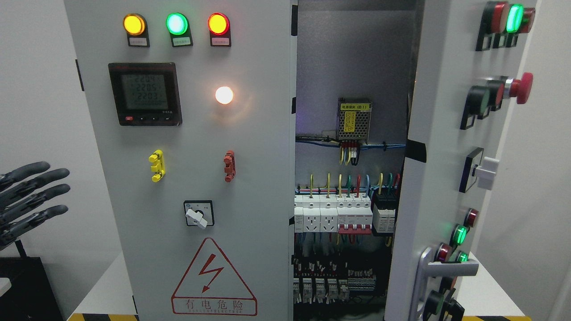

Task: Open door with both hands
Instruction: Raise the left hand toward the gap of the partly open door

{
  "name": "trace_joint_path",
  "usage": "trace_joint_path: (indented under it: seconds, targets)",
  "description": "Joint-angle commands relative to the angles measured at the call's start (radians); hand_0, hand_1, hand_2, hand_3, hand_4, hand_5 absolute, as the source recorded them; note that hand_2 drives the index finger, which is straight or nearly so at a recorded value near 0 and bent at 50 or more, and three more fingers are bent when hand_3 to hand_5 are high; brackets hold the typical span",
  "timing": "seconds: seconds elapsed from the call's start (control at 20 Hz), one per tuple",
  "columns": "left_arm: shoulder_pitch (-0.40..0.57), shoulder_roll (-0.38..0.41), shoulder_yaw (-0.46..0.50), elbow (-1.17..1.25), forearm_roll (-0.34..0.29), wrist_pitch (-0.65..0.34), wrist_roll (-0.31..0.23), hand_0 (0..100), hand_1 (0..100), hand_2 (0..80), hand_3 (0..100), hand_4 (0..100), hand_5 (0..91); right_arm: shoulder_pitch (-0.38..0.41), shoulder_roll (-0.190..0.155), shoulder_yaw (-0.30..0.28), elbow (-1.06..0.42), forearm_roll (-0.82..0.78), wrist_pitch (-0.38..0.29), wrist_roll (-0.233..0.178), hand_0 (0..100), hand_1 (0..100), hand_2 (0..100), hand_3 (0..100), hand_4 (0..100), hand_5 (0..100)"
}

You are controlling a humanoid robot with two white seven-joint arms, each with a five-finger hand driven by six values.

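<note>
A grey electrical cabinet fills the head view. Its left door (200, 156) is closed flat and carries four lit lamps, a meter display (145, 93) and a rotary switch (198, 214). Swung outward toward me, the right door (441, 147) stands open, with a silver lever handle (446, 269) low on its edge. Between the doors the interior (352, 187) shows wiring and breakers. My left hand (31, 196) hovers at the far left edge, black fingers spread and holding nothing, well apart from the cabinet. The right hand is out of view.
The cabinet stands on a white surface (102, 290) with yellow-black hazard tape along its front edge. A red mushroom button (522, 87) and a white knob (486, 171) stick out of the open right door. A white wall lies behind.
</note>
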Motion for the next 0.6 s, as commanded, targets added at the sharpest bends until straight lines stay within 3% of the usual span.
trace_joint_path:
  seconds: [0.0,0.15,0.35,0.55]
  targets:
    - [-0.347,-0.037,-0.571,-0.043,-0.006,0.052,0.007,12,39,0.0,0,0,0.0,0.000,0.001,0.000,0.000,0.000,0.000,0.000,12,39,0,0,0,0]
    - [-0.450,-0.094,-0.665,-0.043,-0.005,0.055,0.030,12,39,0.0,0,0,0.0,0.000,0.000,-0.001,0.000,0.000,0.000,0.000,12,39,0,0,0,0]
    - [-0.767,-0.186,-0.932,-0.043,0.000,0.085,0.042,12,39,0.0,0,0,0.0,0.000,0.000,0.000,0.000,0.000,0.000,0.000,12,39,0,0,0,0]
    - [-0.948,-0.277,-1.078,-0.035,0.006,0.116,0.094,12,39,0.0,0,0,0.0,0.000,0.000,-0.001,0.000,0.000,0.000,0.000,12,39,0,0,0,0]
